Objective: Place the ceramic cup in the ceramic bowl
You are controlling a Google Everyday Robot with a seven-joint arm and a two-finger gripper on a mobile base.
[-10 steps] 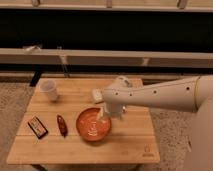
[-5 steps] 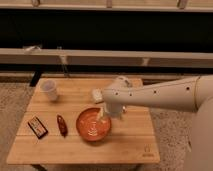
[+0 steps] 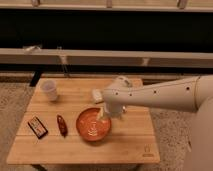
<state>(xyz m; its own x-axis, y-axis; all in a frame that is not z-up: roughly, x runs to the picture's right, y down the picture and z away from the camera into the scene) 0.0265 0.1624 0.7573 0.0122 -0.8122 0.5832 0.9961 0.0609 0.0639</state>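
The ceramic cup [image 3: 50, 90] is small, white and tapered. It stands upright at the back left of the wooden table [image 3: 130, 142]. The ceramic bowl [image 3: 93, 124] is wide, orange-red with pale streaks, and sits at the table's front middle. My gripper [image 3: 105, 114] hangs from the white arm [image 3: 160, 96] that reaches in from the right. It is just above the bowl's right rim, well to the right of the cup and apart from it.
A small white rounded block [image 3: 97, 95] lies behind the bowl, next to my wrist. A dark red oblong item [image 3: 61, 125] and a dark flat box [image 3: 37, 127] lie left of the bowl. A long bench rail [image 3: 105, 56] runs behind the table.
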